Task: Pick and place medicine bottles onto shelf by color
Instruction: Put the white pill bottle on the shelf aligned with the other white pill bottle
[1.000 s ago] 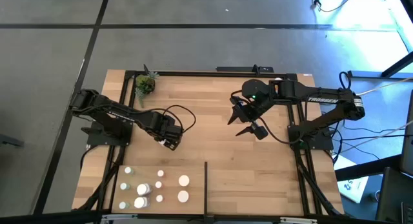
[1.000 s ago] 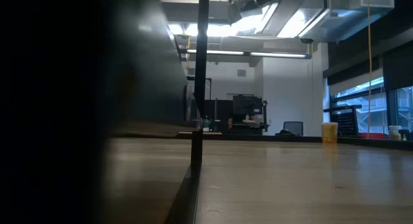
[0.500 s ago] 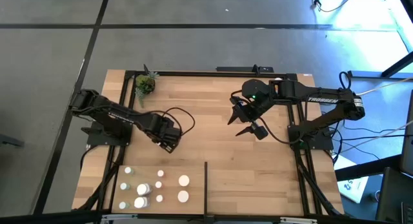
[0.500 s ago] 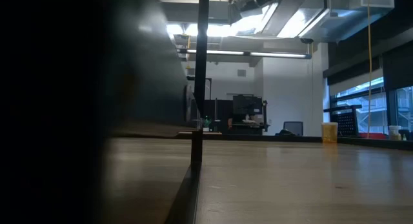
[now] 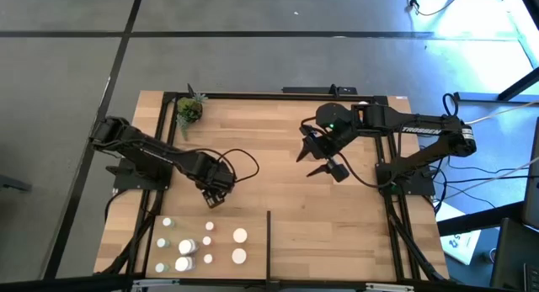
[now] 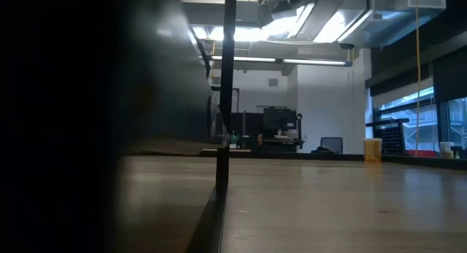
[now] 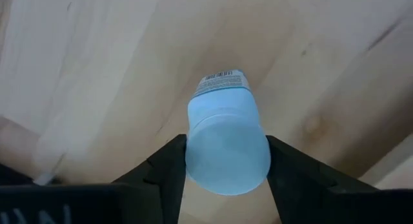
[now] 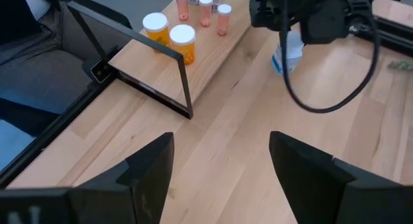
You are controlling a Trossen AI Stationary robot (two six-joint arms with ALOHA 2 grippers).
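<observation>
Between the two dark fingers (image 7: pixel 164 175) of your left tool (image 5: pixel 216 191) sits a pale blue bottle (image 7: pixel 227 143), gripped on both sides at its wide end, with its barcode label pointing away toward the wood. From above you find this tool over the left-middle part of the desk (image 5: pixel 278 140), just beyond the group of small bottles (image 5: pixel 202 246) that stand at the near left corner, on the left side of the thin black divider strip (image 5: pixel 269 246).

Your right tool (image 5: pixel 318 157) hangs over the middle of the desk, well apart from the bottles, with its fingers spread and nothing between them.

The right wrist view gives you what the high view does not: orange bottles with white caps (image 8: pixel 174 37) beside the black frame bars, and the left arm with the pale bottle below it (partly hidden by a cable).

The low view shows only the light planked surface, a black upright bar (image 6: pixel 228 92), and an office room behind with ceiling lights and windows.
</observation>
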